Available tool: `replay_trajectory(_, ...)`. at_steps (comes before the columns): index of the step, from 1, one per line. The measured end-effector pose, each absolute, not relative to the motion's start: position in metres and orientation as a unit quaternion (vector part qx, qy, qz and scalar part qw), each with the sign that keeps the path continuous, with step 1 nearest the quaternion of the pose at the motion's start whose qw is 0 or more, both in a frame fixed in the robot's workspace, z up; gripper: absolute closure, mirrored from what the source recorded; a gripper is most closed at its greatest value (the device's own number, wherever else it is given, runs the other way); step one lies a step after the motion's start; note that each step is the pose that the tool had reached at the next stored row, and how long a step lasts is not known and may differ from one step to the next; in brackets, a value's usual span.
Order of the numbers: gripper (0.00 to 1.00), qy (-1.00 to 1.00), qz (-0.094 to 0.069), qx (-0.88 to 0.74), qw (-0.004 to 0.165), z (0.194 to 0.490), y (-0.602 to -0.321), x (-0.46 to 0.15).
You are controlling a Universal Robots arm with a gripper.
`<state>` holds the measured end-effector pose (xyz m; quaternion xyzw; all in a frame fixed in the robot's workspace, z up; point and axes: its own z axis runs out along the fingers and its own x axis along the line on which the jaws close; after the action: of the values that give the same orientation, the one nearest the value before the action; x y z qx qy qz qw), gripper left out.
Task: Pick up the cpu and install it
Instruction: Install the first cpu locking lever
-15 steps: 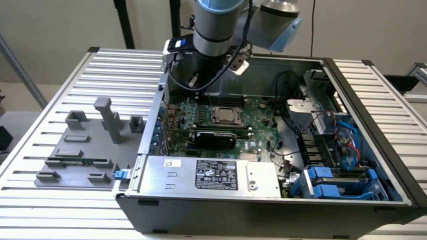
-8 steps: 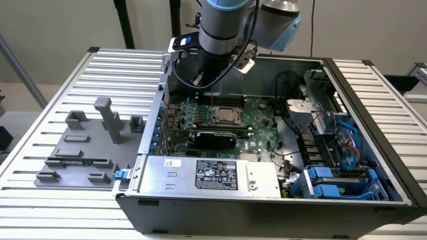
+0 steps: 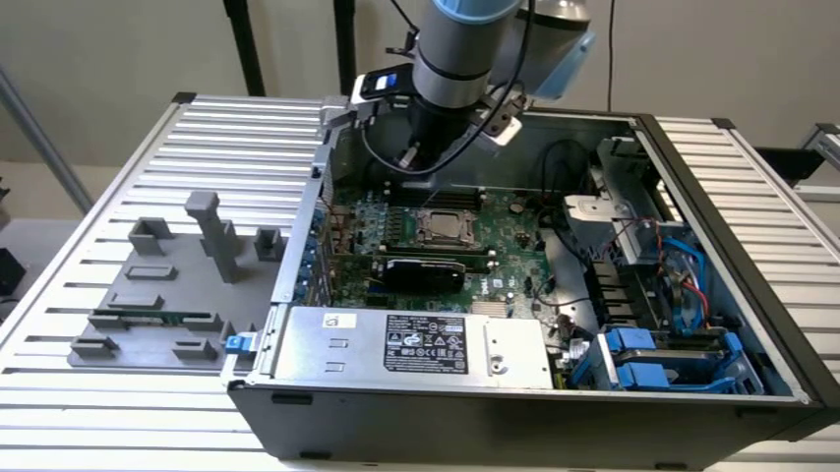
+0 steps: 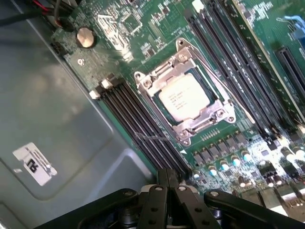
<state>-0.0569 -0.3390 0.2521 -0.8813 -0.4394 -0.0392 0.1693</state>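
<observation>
The cpu [image 4: 185, 98], a small square chip with a silver top, lies flat in the metal-framed socket [image 4: 143, 81] on the green motherboard [image 3: 506, 261]. In the exterior view the cpu [image 3: 447, 224] sits near the middle of the board, inside the open computer case. My gripper [image 4: 167, 180] hovers above the board, apart from the socket, with its black fingers pressed together and nothing between them. From outside, the gripper [image 3: 423, 172] hangs over the far edge of the board, just beyond the socket.
Black memory slots [image 4: 138, 129] flank the socket on both sides. A silver power supply box [image 3: 420, 344] fills the case's near side. Blue drive bays [image 3: 656, 359] and cables lie on the exterior view's right. A grey fixture [image 3: 164, 295] holding a green memory stick [image 3: 155, 319] rests outside the case.
</observation>
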Motion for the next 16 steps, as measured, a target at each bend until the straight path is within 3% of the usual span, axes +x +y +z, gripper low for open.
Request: replay_trajectory(16, 0.89, -0.437, -0.039, -0.885, 0.157, 0.236, -0.334, -0.051)
